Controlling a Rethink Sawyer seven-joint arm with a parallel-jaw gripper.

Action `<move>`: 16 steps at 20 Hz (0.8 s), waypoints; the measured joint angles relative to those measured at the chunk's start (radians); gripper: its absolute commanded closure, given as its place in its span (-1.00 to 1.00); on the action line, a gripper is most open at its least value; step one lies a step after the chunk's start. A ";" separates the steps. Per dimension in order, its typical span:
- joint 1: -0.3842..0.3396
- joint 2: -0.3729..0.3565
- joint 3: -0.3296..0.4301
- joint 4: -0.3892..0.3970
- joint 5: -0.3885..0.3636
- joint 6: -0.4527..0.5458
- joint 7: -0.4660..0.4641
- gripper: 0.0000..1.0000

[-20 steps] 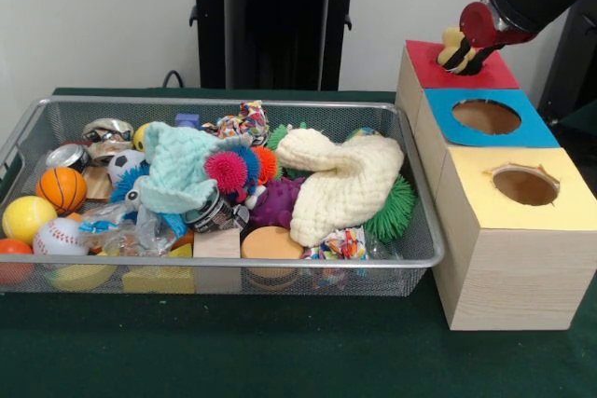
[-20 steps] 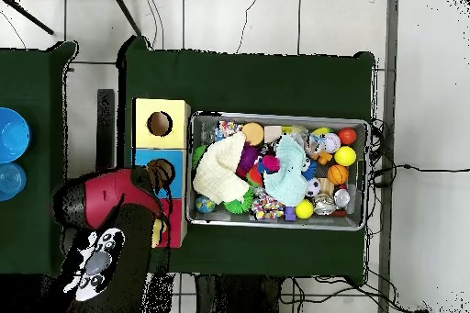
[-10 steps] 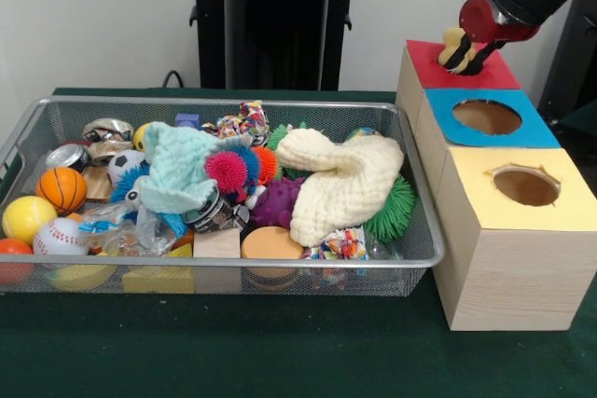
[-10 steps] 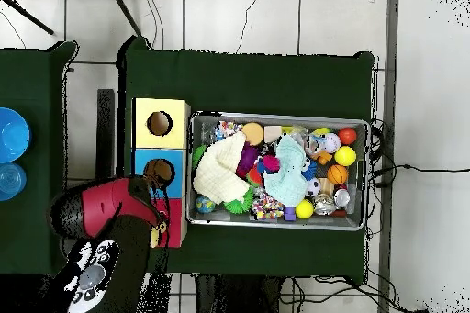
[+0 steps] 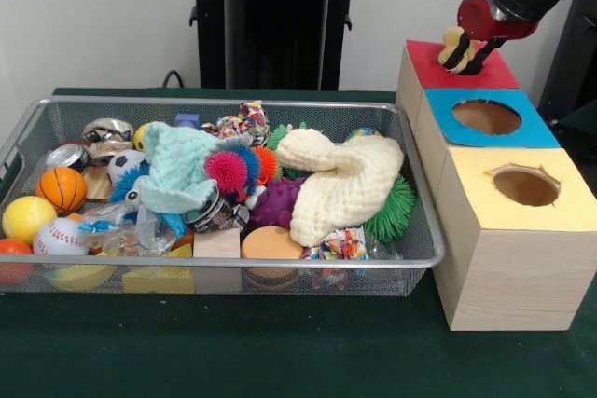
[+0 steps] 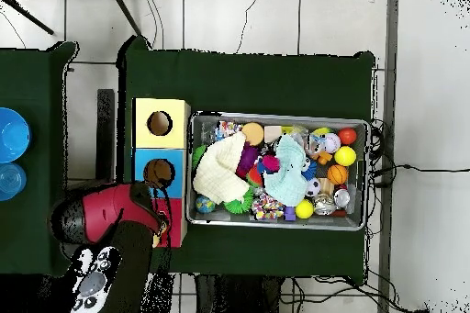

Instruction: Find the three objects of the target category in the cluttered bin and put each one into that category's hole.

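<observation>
The wire mesh bin (image 5: 415, 258) (image 6: 360, 222) holds a heap of toys, balls and cloths. My gripper (image 5: 464, 53) hangs over the red-faced wooden box (image 5: 424, 67) at the far right and is shut on a yellow and black plush toy (image 5: 455, 48). The toy sits partly in the hole in the red face; the hole's dark rim still shows around it. In the overhead view the arm (image 6: 110, 222) covers most of the red box (image 6: 176, 234).
A blue-faced box (image 5: 485, 118) and a yellow-faced box (image 5: 522, 188), each with a round hole, stand in a row in front of the red one. In the bin lie a cream knitted cloth (image 5: 340, 184), a pale blue cloth (image 5: 182, 165) and an orange basketball (image 5: 62, 188).
The gripper has hardly moved, and the plush toy is still at the red box's hole. The bin's contents have not moved.
</observation>
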 measured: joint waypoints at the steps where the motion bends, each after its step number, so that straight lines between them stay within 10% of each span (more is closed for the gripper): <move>1: 0.000 -0.001 0.000 0.000 0.000 0.000 0.000 -1.00; 16: 0.000 -0.021 0.000 0.004 0.000 0.000 0.000 -1.00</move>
